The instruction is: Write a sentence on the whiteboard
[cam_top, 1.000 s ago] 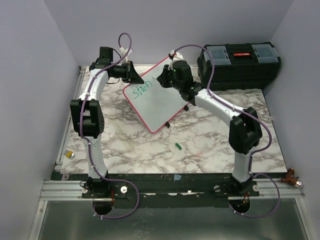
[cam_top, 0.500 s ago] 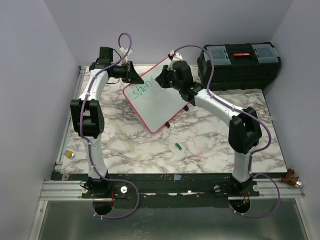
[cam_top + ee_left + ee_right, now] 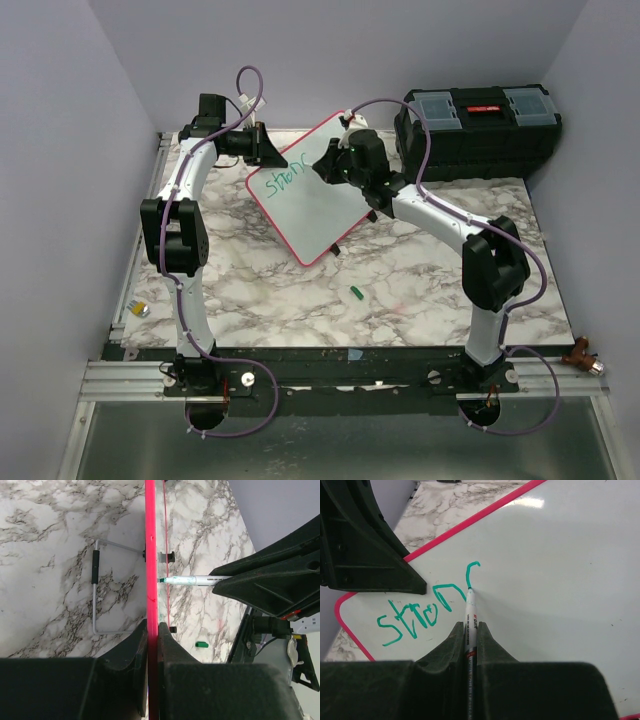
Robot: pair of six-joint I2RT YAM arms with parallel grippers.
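The whiteboard (image 3: 315, 205), white with a pink-red frame, stands tilted at the back middle of the marble table. My left gripper (image 3: 268, 155) is shut on its upper left edge; in the left wrist view the red frame (image 3: 151, 555) runs edge-on between the jaws of the left gripper (image 3: 152, 630). My right gripper (image 3: 470, 630) is shut on a white marker (image 3: 470, 612) whose green tip touches the board (image 3: 560, 580). The sentence (image 3: 420, 612) reads "stron" in green, followed by a curved stroke ending at the tip. The marker (image 3: 192, 580) meets the board from the right.
A black toolbox (image 3: 480, 125) stands at the back right. The green marker cap (image 3: 355, 292) lies on the table in front of the board. The board's wire stand (image 3: 95, 590) rests behind it. A small yellow-and-silver object (image 3: 141, 309) sits at the left rail.
My right gripper has shifted a little to the front along the board, and a new curved green stroke has appeared after "stron". The left arm and the board have stayed still.
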